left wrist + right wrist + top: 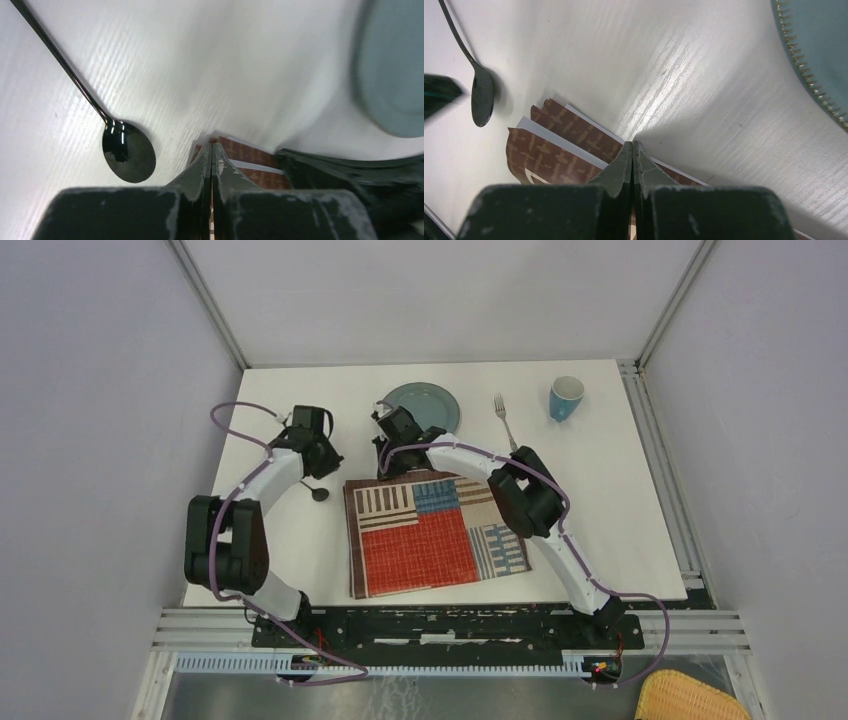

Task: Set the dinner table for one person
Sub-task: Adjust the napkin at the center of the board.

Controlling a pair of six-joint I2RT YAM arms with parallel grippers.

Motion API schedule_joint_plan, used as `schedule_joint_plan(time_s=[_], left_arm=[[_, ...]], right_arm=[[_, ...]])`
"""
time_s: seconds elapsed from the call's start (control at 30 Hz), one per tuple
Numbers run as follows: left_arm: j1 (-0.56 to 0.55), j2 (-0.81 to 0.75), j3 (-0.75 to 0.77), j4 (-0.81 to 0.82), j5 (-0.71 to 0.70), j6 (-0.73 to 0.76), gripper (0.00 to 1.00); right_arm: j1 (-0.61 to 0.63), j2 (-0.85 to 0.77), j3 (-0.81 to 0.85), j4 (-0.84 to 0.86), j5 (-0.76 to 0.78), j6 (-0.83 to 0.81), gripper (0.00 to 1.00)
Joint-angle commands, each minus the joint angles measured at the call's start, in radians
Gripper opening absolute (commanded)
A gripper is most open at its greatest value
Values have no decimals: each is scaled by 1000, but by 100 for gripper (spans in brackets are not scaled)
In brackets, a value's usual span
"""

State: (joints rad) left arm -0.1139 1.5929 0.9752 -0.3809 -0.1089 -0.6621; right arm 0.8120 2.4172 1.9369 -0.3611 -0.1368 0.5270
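So far only the groundwork is laid, as far as these views show. The white tabletop (620, 520) fills the enclosure ahead of the arm bases, and the striped patchwork placemat (435, 540) lies on it near the middle, a little askew, with nothing resting on it. The teal plate (430, 400) sits on bare tabletop at 12 o'clock from the mat, the fork (505, 420) at about 1 o'clock, the blue cup (566, 398) farther out between 1 and 2 o'clock, and the dark spoon (319, 492) just off the mat's far left corner at about 10 o'clock. The right claw (632, 144) is closed tight, its tips on the mat's far edge. It appears to pinch the cloth there, where the corner looks lifted and doubled so the pale underside shows. The left claw (212, 146) is likewise fully closed with its tips in the air just beyond that same corner, the spoon bowl at its 9 o'clock; it has no cloth between its tips. My reading is that the step in hand is squaring up the mat. Nearly everything is still left to do: plate onto the mat, then fork, spoon and cup brought in beside it.
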Motion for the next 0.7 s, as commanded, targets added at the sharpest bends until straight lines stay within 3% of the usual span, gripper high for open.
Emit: schedule_joint_plan(time_s=[0.0, 0.17, 0.33, 0.67], left_arm=[[-10, -129, 116, -31, -127, 87, 2], [-20, -133, 157, -62, -56, 85, 2], [-34, -128, 125, -56, -59, 84, 2], [-41, -101, 72, -56, -24, 77, 2]], right_arm=[[30, 8, -2, -96, -16, 5, 1], [30, 15, 12, -111, 9, 7, 3], [28, -57, -21, -99, 91, -28, 24], [25, -201, -37, -101, 246, -62, 29]])
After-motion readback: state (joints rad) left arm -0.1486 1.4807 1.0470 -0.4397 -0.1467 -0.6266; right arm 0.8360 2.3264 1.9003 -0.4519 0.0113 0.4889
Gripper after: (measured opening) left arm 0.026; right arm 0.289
